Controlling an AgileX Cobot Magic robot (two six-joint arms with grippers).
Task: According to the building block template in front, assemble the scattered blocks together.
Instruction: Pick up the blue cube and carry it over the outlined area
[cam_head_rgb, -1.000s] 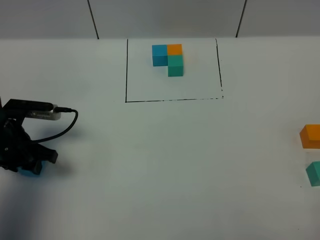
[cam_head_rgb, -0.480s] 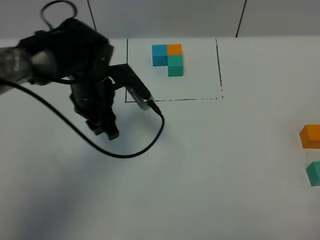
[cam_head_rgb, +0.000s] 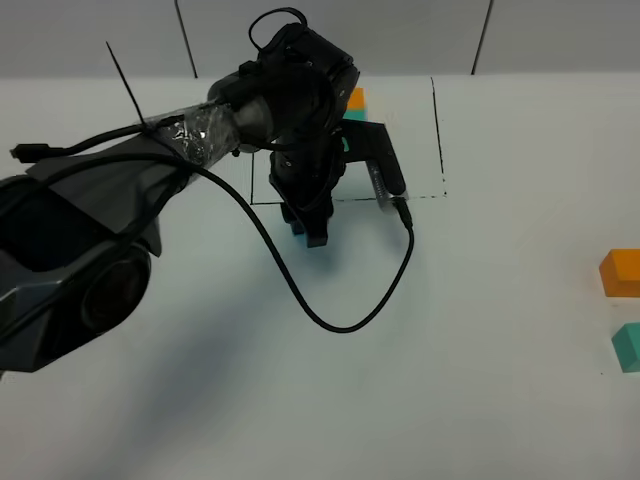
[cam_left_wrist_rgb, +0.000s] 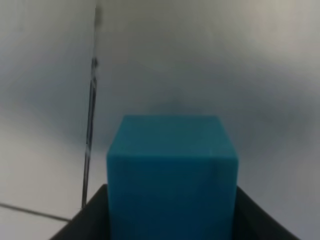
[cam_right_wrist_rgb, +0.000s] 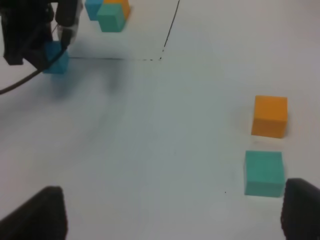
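Note:
The template is a black-lined frame (cam_head_rgb: 437, 130) with a cube cluster; my left arm hides most of it, and only the orange cube (cam_head_rgb: 351, 98) and a bit of teal show. The cluster also shows in the right wrist view (cam_right_wrist_rgb: 107, 12). My left gripper (cam_head_rgb: 308, 232) is shut on the sky-blue cube (cam_head_rgb: 298, 230) (cam_left_wrist_rgb: 171, 175) and holds it low, just in front of the frame's front line (cam_left_wrist_rgb: 91, 125). The scattered orange cube (cam_head_rgb: 621, 272) (cam_right_wrist_rgb: 270, 116) and teal-green cube (cam_head_rgb: 627, 346) (cam_right_wrist_rgb: 264, 173) lie apart at the far right. My right gripper (cam_right_wrist_rgb: 170, 215) is open and empty, held high above the table.
The left arm's black cable (cam_head_rgb: 340, 325) loops over the table in front of the frame. The white table (cam_head_rgb: 480, 400) meets a grey wall (cam_head_rgb: 560, 35) at the back.
My left arm has swung from the table's left edge to the middle, carrying the blue cube to the front line of the frame. The orange and teal-green cubes have not moved.

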